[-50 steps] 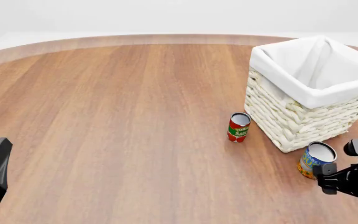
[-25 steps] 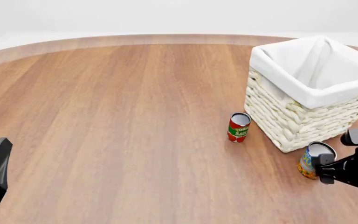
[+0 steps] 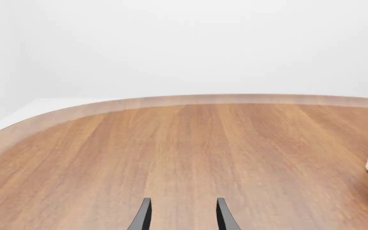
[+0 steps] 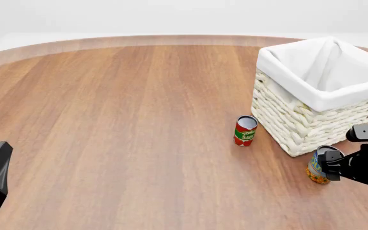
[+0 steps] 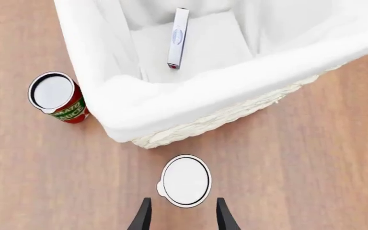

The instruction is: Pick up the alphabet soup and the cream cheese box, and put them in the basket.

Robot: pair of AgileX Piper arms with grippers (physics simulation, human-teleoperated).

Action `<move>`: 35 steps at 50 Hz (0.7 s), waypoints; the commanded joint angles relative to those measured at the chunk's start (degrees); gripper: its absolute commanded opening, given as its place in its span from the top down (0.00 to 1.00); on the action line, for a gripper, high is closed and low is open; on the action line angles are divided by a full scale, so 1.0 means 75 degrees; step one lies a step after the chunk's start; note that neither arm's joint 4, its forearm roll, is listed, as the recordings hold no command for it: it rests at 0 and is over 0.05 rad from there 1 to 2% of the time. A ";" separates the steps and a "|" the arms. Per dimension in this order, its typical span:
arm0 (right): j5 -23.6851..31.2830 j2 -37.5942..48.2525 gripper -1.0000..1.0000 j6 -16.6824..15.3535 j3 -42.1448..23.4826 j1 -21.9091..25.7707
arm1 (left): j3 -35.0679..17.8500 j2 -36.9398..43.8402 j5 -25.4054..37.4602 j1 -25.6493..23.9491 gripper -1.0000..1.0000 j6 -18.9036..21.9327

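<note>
Wide bare tabletop (image 4: 120, 124); both claws parted, empty, right claw (image 5: 180, 215) above alphabet soup (image 5: 185, 180).

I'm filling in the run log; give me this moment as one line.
stage: reaching for soup can | right end effector: open, over can | left end effector: open, idle | cream cheese box: in basket | red can: beside basket

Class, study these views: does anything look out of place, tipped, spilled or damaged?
Nothing stands out. The alphabet soup and red can stand upright beside the basket; a flat box stands on edge inside it, against the liner.
</note>
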 commanded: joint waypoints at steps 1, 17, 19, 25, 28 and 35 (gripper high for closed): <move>-0.0111 0.0339 0.00 -0.0007 -0.0170 0.0045 | 0.0000 0.0000 0.0000 0.0000 0.00 0.0000; -0.0622 0.0871 0.00 -0.0021 -0.0134 0.0060 | 0.0000 0.0000 0.0000 0.0000 0.00 0.0000; -0.0658 0.0943 0.00 -0.0029 -0.0162 0.0049 | 0.0000 0.0000 0.0000 0.0000 0.00 0.0000; -0.0818 0.1106 0.00 -0.0031 -0.0141 0.0048 | 0.0000 0.0000 0.0000 0.0000 0.00 0.0000; -0.0890 0.1191 0.00 -0.0043 -0.0137 0.0027 | 0.0000 0.0000 0.0000 0.0000 0.00 0.0000; -0.1026 0.1296 0.00 -0.0037 -0.0071 0.0032 | 0.0000 0.0000 0.0000 0.0000 0.00 0.0000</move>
